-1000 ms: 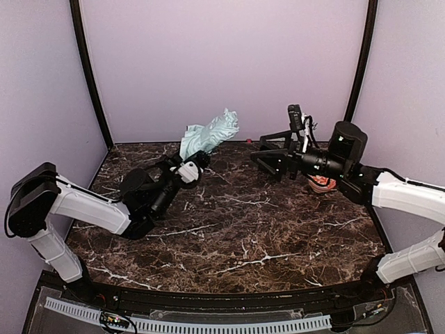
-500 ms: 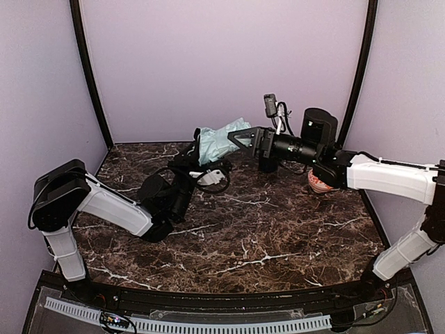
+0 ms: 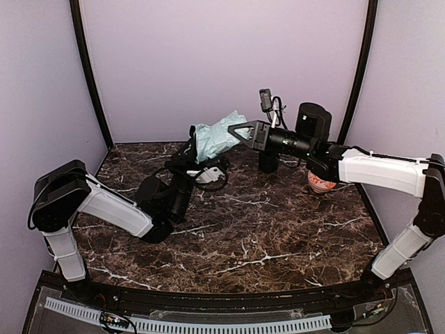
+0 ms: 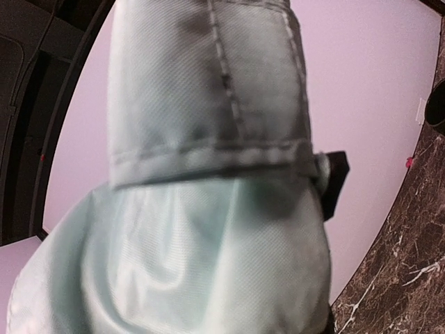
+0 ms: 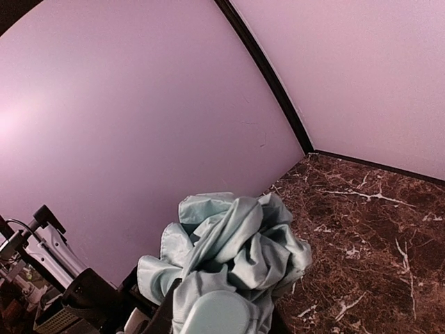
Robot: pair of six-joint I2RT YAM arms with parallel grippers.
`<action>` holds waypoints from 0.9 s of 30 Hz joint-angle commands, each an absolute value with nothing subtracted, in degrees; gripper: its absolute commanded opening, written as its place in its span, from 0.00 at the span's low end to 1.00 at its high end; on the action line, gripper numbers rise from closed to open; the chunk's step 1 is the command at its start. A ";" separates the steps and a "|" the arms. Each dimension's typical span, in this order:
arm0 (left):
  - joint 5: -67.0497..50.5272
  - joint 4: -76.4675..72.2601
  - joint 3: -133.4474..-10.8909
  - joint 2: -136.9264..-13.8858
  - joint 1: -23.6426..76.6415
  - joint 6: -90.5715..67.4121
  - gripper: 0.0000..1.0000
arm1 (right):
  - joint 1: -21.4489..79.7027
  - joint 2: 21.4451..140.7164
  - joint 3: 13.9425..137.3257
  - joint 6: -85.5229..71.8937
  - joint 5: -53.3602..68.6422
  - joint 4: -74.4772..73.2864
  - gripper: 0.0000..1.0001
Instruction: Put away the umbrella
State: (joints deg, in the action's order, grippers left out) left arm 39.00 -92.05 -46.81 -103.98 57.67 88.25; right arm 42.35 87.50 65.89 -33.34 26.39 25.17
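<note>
The umbrella, bundled, is tilted above the bench's far edge; the left hand grasps its lower end; the right hand touches its upper end, whether clenched I cannot tell.

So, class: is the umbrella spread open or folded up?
Folded up, not spread. The umbrella is a crumpled mint bundle with its fabric gathered in loose pleats. No ribs are stretched out.

Left arm stretches forward and low; the left gripper tilts upward, clamped around the umbrella. Right arm extends level toward the left; the right gripper meets the umbrella's top, jaw spacing unclear.
</note>
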 commanded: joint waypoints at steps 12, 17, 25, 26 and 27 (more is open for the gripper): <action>22.23 -71.46 -37.13 -94.97 62.06 60.46 0.83 | 36.65 85.30 67.91 -28.69 39.59 20.76 0.00; 2.61 -45.20 -34.37 -85.19 60.55 41.83 0.93 | 32.50 83.25 69.89 -17.14 42.51 6.10 0.00; -34.90 -36.90 -33.91 -76.21 47.43 16.24 0.92 | 31.40 88.39 77.55 5.41 55.31 -26.25 0.00; -35.99 -37.06 -34.38 -76.17 45.73 13.99 0.91 | 31.61 89.12 77.56 6.95 57.86 -28.24 0.00; -36.96 -36.79 -35.21 -76.43 44.66 11.93 0.91 | 31.99 89.65 77.35 8.01 59.55 -29.52 0.00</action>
